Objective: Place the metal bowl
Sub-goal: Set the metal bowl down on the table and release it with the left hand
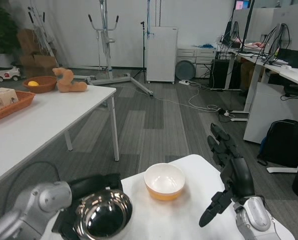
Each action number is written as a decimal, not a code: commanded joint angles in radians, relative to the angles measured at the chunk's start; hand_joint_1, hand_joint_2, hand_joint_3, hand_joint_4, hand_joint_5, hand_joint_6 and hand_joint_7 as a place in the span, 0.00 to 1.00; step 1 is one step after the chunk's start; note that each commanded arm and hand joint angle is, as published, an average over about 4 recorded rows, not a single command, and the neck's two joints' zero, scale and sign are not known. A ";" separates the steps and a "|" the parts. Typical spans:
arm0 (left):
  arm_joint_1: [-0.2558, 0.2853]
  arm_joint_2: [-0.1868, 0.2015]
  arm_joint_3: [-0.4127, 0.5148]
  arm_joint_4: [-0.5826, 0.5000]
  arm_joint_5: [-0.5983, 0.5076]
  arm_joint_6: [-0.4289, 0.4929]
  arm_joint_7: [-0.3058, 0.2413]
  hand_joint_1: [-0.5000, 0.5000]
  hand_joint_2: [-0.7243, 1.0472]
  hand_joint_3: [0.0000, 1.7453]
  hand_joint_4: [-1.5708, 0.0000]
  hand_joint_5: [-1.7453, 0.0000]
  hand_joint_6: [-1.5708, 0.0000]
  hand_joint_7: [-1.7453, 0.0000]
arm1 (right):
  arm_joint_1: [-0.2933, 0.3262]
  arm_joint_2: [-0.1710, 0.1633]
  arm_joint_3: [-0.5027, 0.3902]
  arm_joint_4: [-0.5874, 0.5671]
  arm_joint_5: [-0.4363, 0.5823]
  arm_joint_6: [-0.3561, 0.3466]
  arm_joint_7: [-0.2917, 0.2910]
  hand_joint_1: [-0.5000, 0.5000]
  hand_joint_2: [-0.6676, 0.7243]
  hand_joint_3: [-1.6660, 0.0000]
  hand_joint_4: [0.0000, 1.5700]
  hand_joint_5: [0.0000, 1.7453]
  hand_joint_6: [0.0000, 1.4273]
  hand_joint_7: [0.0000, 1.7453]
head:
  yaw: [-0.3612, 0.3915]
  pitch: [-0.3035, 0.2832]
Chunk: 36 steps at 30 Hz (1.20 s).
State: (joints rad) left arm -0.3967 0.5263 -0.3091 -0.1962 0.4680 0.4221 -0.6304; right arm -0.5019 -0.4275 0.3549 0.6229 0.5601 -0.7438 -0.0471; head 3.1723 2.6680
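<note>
Metal bowl (102, 214), table edge at seven o'clock, gripped by left hand (76, 212); right hand (229, 167) released at four o'clock; set down level, clear of yellow bowl (164, 181).

We see a polished, mirror-bright round metal bowl (102, 214) at lower left, a glossy yellow bowl with smooth white inside (164, 181) mid-frame, both over the matt white desk (189, 220).
</note>
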 commanded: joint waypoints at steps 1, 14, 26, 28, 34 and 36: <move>0.040 -0.045 0.013 0.059 0.063 -0.078 -0.003 0.20 0.95 0.90 0.15 0.00 0.58 0.04 | 0.011 -0.003 0.006 -0.007 0.015 -0.016 -0.003 0.17 0.91 1.00 0.00 0.00 0.00 0.12 | 0.003 -0.020; 0.065 -0.083 0.025 0.116 0.086 -0.131 0.003 0.16 1.00 0.85 0.71 0.00 0.92 0.10 | 0.021 -0.005 0.009 -0.011 0.020 -0.018 -0.002 0.17 0.91 1.00 0.00 0.00 0.00 0.12 | 0.004 -0.144; 0.076 -0.077 0.067 0.114 0.013 -0.131 -0.026 0.00 0.44 0.31 0.99 0.00 1.00 0.51 | 0.023 -0.004 0.009 -0.011 0.020 -0.019 -0.003 0.17 0.91 1.00 0.00 0.00 0.00 0.12 | -0.001 -0.184; 0.076 -0.080 0.079 0.120 -0.017 -0.131 -0.036 0.00 0.33 0.21 1.00 0.00 1.00 0.57 | 0.023 -0.003 0.008 -0.010 0.020 -0.019 -0.004 0.17 0.91 1.00 0.00 0.00 0.00 0.11 | 0.001 -0.186; 0.075 -0.085 0.102 0.130 -0.063 -0.131 -0.045 0.00 0.23 0.10 1.00 0.00 1.00 0.60 | 0.022 0.000 0.006 -0.006 0.020 -0.019 -0.005 0.17 0.91 1.00 0.00 0.00 0.00 0.11 | 0.000 -0.191; 0.073 -0.089 0.113 0.130 -0.063 -0.133 -0.044 0.00 0.20 0.10 1.00 0.00 1.00 0.60 | 0.022 0.001 0.006 -0.004 0.020 -0.019 -0.005 0.17 0.91 1.00 0.00 0.00 0.00 0.10 | -0.002 -0.194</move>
State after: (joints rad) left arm -0.3387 0.4423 -0.2113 -0.0760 0.4065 0.2935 -0.6703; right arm -0.4911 -0.4276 0.3675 0.6229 0.5745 -0.7525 -0.0473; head 3.1710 2.4752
